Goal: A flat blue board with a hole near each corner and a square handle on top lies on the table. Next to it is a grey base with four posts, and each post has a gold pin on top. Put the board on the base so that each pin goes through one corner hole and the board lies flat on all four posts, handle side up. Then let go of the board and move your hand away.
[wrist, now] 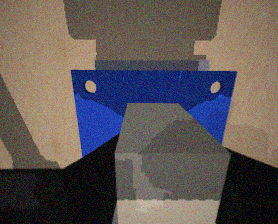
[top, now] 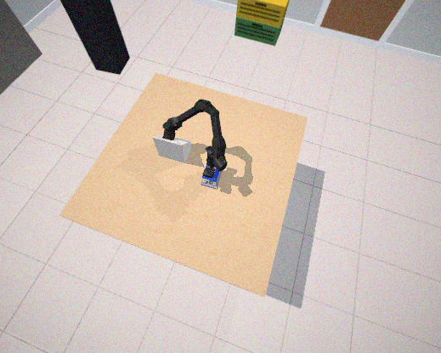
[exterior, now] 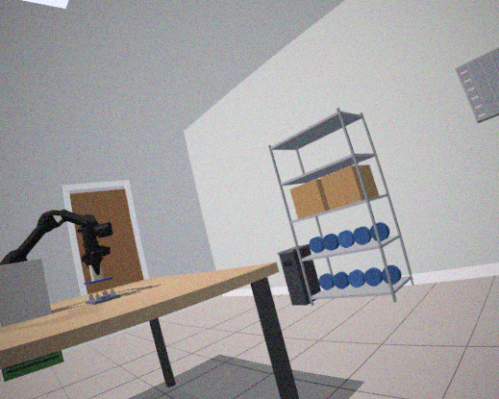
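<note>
The blue board (top: 216,175) (exterior: 104,280) (wrist: 150,90) hangs level above the base, handle side up, with a clear gap between them in the exterior view. My gripper (exterior: 96,274) (wrist: 154,138) is shut on its square grey handle (wrist: 152,125). The grey base (top: 210,185) (exterior: 103,299) stands on the table below, its posts visible under the board in the exterior view. In the wrist view only a strip of the base (wrist: 145,65) shows past the board's far edge. Two corner holes show table colour, with no pin in them. The other two holes are hidden.
The arm's grey mounting block (top: 172,150) (exterior: 22,291) stands on the wooden table (top: 155,230) (exterior: 194,293), behind the base in the top view. The shelf rack (exterior: 297,248) and the yellow and green crates (top: 262,9) stand away from the table.
</note>
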{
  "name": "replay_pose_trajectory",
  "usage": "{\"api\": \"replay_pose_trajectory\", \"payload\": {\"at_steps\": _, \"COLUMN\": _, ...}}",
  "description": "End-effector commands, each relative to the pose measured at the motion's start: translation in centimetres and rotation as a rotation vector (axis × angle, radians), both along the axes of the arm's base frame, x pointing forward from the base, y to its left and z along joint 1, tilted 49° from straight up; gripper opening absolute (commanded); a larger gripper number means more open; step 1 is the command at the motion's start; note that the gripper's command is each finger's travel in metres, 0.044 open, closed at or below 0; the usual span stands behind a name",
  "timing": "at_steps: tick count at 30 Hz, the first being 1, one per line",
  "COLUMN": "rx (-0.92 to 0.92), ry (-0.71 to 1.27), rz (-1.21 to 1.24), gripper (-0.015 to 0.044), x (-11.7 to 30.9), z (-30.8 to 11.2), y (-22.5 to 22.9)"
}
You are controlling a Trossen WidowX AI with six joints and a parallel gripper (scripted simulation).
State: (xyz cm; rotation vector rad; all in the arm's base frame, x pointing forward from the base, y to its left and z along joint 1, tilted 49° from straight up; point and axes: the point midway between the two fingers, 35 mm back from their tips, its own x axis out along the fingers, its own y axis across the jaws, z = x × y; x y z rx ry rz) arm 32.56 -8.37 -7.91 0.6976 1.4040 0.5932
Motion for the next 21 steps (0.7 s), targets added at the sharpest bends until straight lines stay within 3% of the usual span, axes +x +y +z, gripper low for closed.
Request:
{"api": "replay_pose_trajectory", "payload": {"at_steps": 1, "rx": 0.001, "ry": 0.003, "rz": -0.004, "gripper": 0.0, "x": 0.0, "z": 0.0, "y": 0.0}}
{"api": "replay_pose_trajectory", "payload": {"at_steps": 21, "rx": 0.001, "ry": 0.001, "rz": -0.002, "gripper": 0.0, "x": 0.1, "z": -1.8, "y": 1.2}}
